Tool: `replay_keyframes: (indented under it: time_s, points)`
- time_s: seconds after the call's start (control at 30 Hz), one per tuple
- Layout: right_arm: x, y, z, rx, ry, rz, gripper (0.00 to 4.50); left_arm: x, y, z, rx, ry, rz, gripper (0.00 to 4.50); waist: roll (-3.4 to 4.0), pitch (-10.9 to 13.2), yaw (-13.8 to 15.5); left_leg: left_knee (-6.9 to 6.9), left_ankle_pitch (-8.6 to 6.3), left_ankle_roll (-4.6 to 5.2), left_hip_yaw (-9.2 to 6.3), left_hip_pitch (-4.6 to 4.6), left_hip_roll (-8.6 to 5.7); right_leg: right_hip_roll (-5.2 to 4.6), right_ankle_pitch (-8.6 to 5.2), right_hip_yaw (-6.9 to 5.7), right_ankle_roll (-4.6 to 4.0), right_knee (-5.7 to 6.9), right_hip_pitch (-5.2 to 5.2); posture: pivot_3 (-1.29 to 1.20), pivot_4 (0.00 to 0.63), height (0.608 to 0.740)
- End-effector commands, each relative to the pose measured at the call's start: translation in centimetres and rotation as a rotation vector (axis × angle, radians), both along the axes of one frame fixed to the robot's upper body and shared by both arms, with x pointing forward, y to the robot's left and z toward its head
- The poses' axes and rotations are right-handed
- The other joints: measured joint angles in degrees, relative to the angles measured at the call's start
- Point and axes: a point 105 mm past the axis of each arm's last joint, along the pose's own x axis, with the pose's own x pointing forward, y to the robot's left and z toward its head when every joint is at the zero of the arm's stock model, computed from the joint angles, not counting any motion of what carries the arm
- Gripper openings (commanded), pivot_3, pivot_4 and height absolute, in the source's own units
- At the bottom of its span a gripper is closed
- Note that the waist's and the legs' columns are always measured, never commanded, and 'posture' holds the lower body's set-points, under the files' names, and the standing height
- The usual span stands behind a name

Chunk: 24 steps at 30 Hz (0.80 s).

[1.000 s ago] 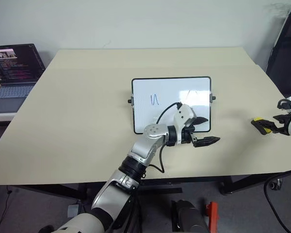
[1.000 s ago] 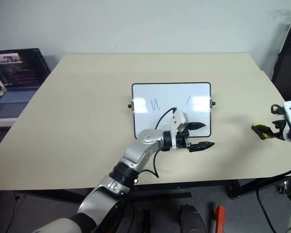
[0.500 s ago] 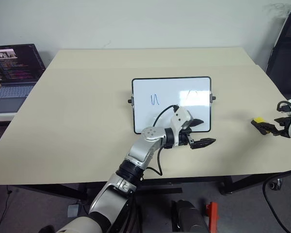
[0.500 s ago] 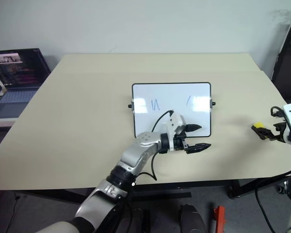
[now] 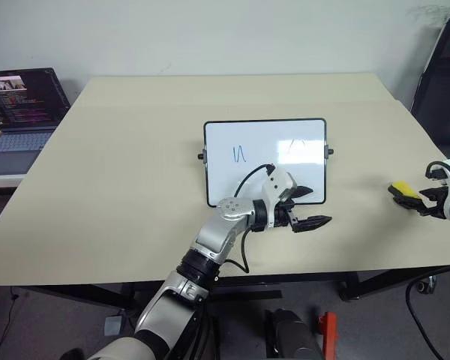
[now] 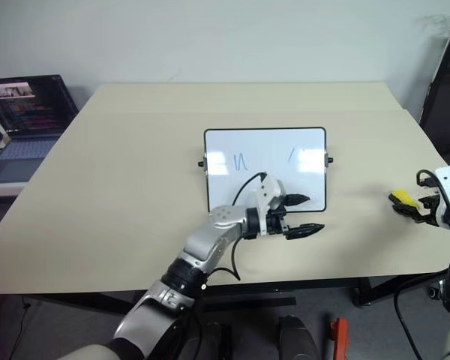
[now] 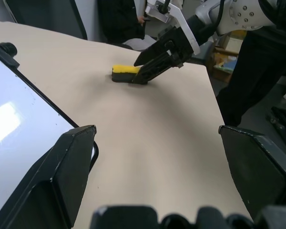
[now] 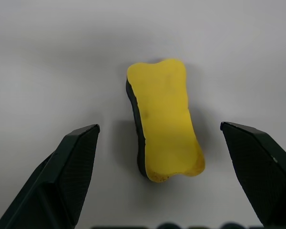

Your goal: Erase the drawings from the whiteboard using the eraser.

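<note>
My right hand (image 8: 162, 186) hovers over the eraser (image 8: 164, 119), fingers spread wide to either side of it and not touching it. The eraser lies flat on the table (image 5: 120, 165), yellow face up, near the right edge and well apart from the whiteboard (image 5: 265, 160). The whiteboard sits at the table's middle, with blue drawings (image 5: 240, 154) on its left half and fainter strokes toward its right. My left hand (image 5: 309, 206) is open too, empty, held level just over the whiteboard's near right corner. A laptop (image 5: 19, 112) stands off to the left.
</note>
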Motion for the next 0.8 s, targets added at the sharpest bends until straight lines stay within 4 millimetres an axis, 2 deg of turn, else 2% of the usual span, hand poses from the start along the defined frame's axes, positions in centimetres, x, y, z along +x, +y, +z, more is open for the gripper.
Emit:
replay_keyframes:
  time_s: [0.03,0.13,0.23,0.5,0.53,0.67,0.8]
  points:
    - [0.2,-0.2,0.8,0.017,-0.039,-0.015,4.46,-0.4,-0.3,1.4,-0.024,-0.052,-0.016,4.50,0.00,0.00,0.00,0.00,0.00,0.00,0.00,0.00,0.00,0.00,0.00,0.00,0.00,0.00,0.00,0.00,0.150,0.740]
    - [0.2,-0.2,0.7,0.018,-0.039,-0.019,4.46,-0.4,-0.2,1.4,-0.022,-0.052,-0.012,4.50,0.00,0.00,0.01,0.00,0.00,0.00,0.00,0.00,0.00,0.00,0.00,0.00,0.00,0.00,0.00,0.00,0.150,0.740]
    - [0.2,-0.2,0.6,0.018,-0.038,-0.020,3.87,-0.4,-0.1,1.3,-0.019,-0.053,-0.010,4.50,0.00,0.00,0.01,0.00,0.00,0.00,0.00,0.00,0.00,0.00,0.00,0.00,0.00,0.00,0.00,0.00,0.150,0.740]
    - [0.2,0.0,-0.2,0.006,-0.024,-0.025,1.13,-0.2,0.1,1.3,-0.002,-0.071,0.000,4.50,0.00,0.00,-0.01,0.00,0.00,0.00,0.01,0.04,0.00,0.00,0.00,0.01,0.00,0.00,0.04,0.00,0.150,0.740]
    - [0.2,0.0,-0.4,0.005,-0.020,-0.022,0.98,-0.2,0.2,1.3,-0.001,-0.072,0.001,4.50,0.00,0.00,-0.01,0.00,0.00,0.00,0.01,0.07,0.00,0.00,0.00,0.01,0.00,0.00,0.07,0.00,0.150,0.740]
    - [0.1,0.0,-0.5,0.005,-0.019,-0.022,0.97,-0.1,0.3,1.3,0.002,-0.074,0.004,4.50,0.00,0.00,-0.01,0.02,0.00,0.00,0.01,0.10,0.00,0.00,0.01,0.02,0.02,0.02,0.10,0.00,0.150,0.740]
    - [0.5,-0.1,0.6,0.006,-0.061,-0.022,0.97,0.1,0.4,1.3,0.006,-0.082,0.009,4.50,0.00,0.00,-0.01,0.02,0.00,0.00,0.02,0.12,0.00,0.00,0.02,0.02,0.03,0.02,0.11,0.00,0.150,0.740]
